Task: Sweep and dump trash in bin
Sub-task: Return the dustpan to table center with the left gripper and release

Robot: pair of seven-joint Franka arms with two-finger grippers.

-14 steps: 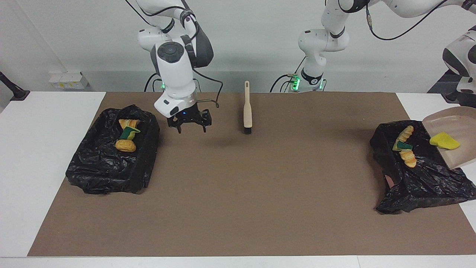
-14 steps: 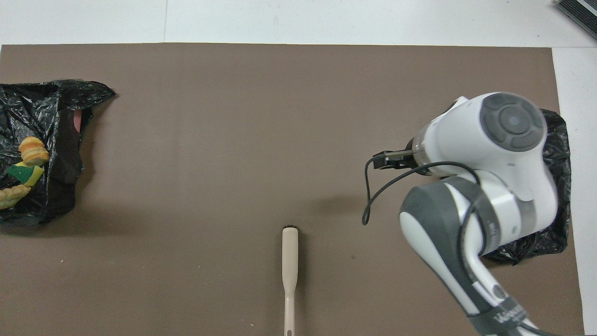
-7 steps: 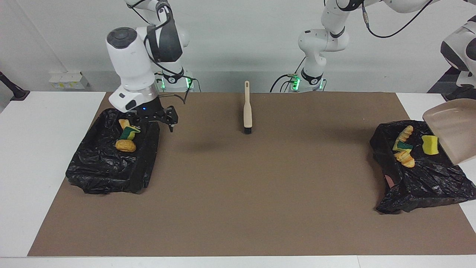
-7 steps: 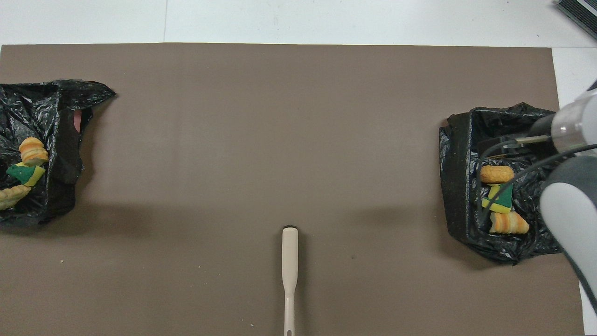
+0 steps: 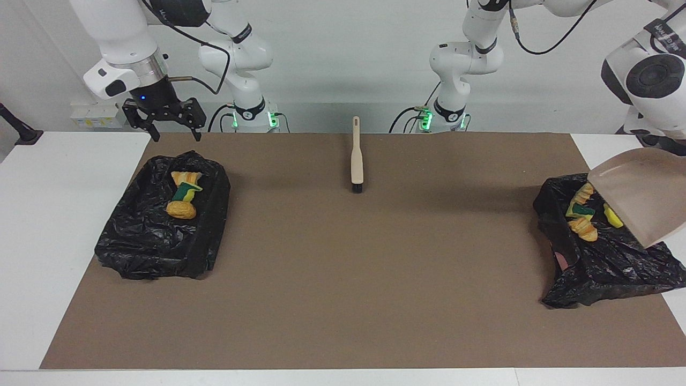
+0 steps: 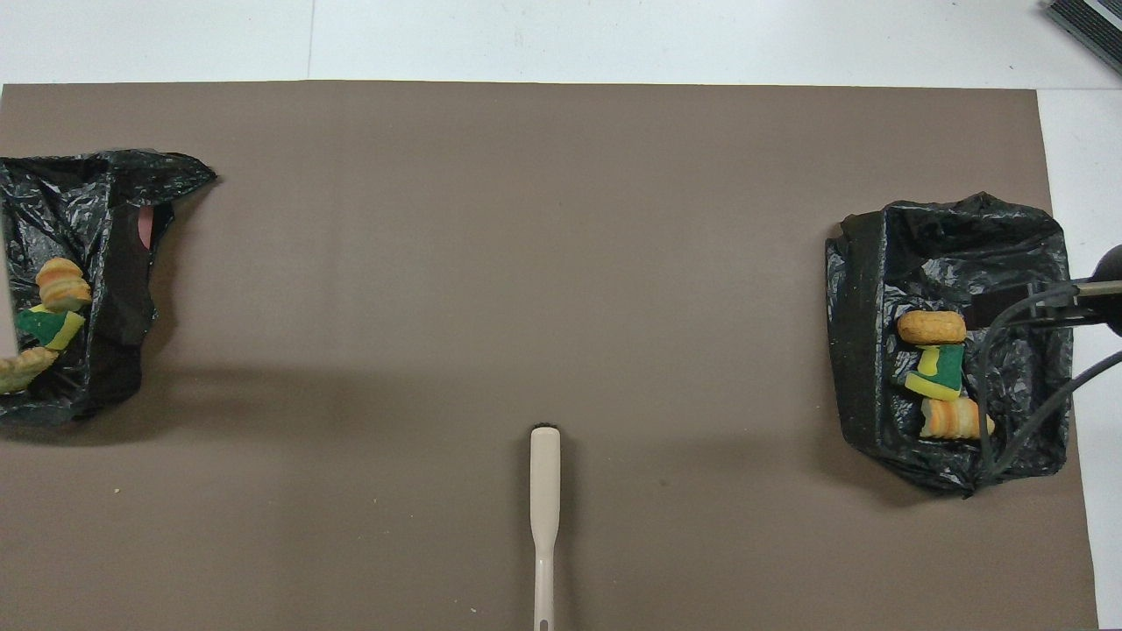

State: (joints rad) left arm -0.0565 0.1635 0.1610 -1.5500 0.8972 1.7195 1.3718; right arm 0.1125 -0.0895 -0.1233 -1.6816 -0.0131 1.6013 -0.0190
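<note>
The right gripper (image 5: 170, 124) has risen and swung away from the table's middle; it now hangs over the bin (image 5: 161, 225) at the right arm's end of the table, jaws spread wide and empty. The beige dustpan (image 5: 635, 195) has tipped further over the black bag (image 5: 600, 252) at the left arm's end, and the yellow sponge chunk (image 5: 612, 216) has slid from the pan down into that bag.

The left gripper itself lies outside both views; only the tilted dustpan shows, so its narrow closing cannot be matched to a visible grip. The facing view shows the dustpan and the sponge chunk under its lip; the overhead view shows at most a sliver of the pan at its edge and none of the chunk. Of the right arm, the overhead view shows only a dark tip and cable over the bin.

The trash (image 5: 183, 194) lies in two lots: three scraps in the bin, and bread-like lumps with green-sided sponge in the bag (image 6: 53, 302). The hand brush (image 5: 356, 161) lies flat at the robots' edge of the brown mat (image 5: 375, 279), bristles pointing away from them. The mat between the two bags lies open.
</note>
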